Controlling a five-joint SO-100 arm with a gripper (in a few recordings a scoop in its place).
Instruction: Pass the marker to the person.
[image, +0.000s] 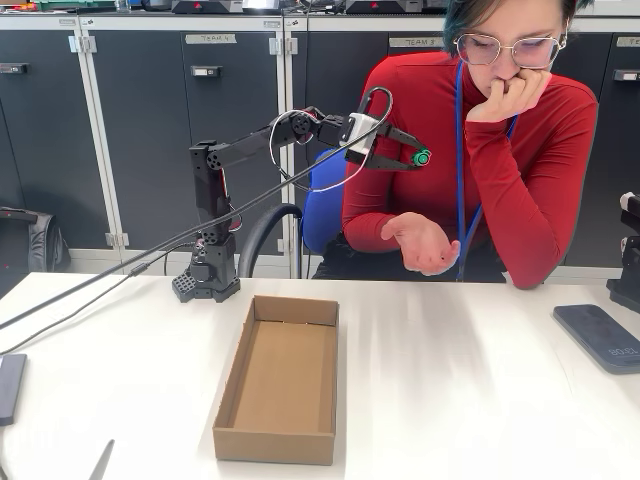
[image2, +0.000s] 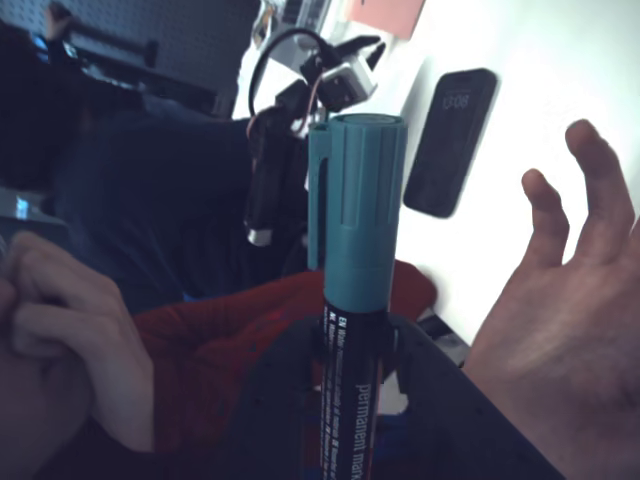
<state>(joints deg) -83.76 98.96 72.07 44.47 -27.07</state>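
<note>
My black arm reaches out to the right in the fixed view, with the gripper (image: 412, 158) shut on the green marker (image: 422, 157), whose cap end points toward the camera. It hangs above the person's (image: 500, 150) upturned open hand (image: 420, 242), a clear gap below it. The person in a red sweater sits behind the table, chin on the other hand. In the wrist view the marker (image2: 355, 250) stands up between my fingers (image2: 280, 400), cap on top and dark label band below, and the open palm (image2: 570, 330) lies to its right.
An open cardboard box (image: 280, 375) lies on the white table (image: 460, 400) in front of my base (image: 208, 280). A dark phone (image: 600, 338) rests at the right edge, a black object (image: 10, 385) at the left edge. A cable trails left from my base.
</note>
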